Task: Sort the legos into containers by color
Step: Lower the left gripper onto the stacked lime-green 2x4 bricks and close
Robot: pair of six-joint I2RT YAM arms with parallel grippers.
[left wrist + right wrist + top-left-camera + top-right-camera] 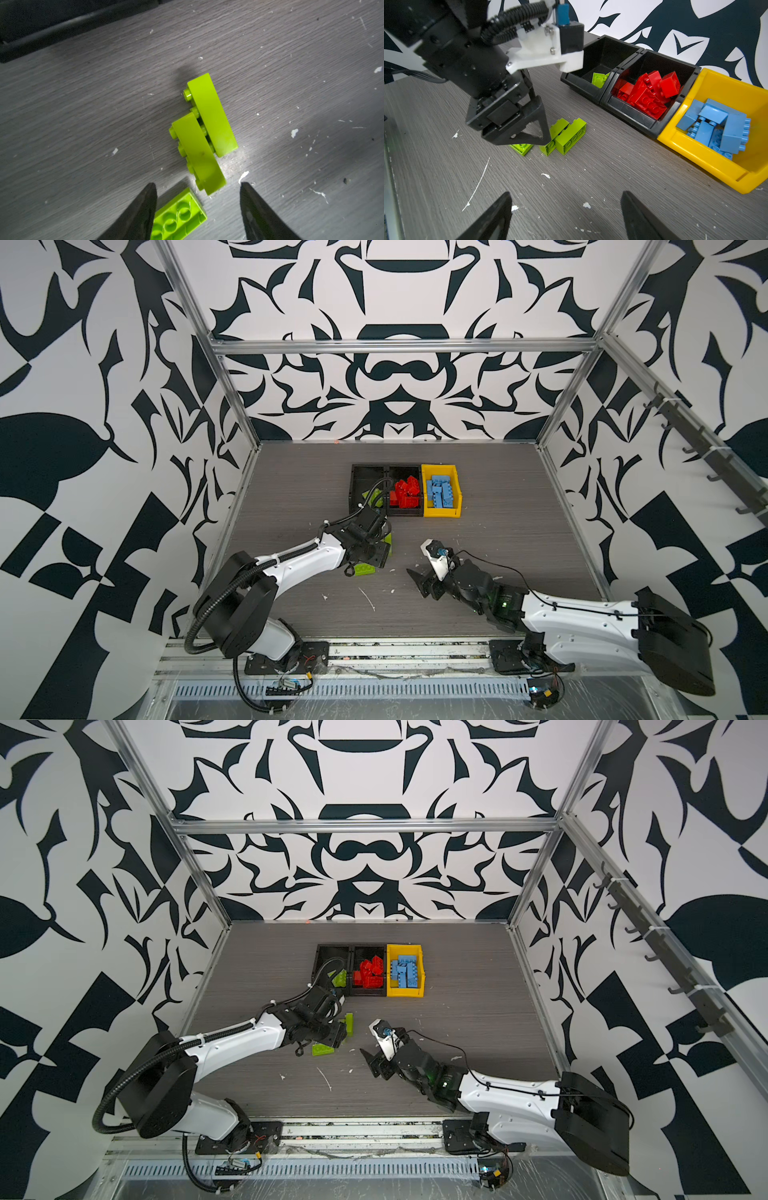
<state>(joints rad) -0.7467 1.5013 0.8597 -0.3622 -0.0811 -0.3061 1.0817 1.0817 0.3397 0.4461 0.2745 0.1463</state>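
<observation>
The left arm reaches from its base at the front-left of the desk forward and toward the middle. Its wrist is bent down, so the left gripper hangs low over three loose green bricks. Its jaws are spread and clasp nothing. A studs-down brick lies flat between the fingers, close by one and clear of the other. The two long bricks lie on their sides, touching each other, just beyond the fingertips. Behind them the bins stand in a row: the left black bin holds one green brick, the middle black bin holds a heap of red bricks, and the yellow bin holds blue bricks. The right arm stretches low from the front-right toward the middle, with the right gripper released and empty above the desk
</observation>
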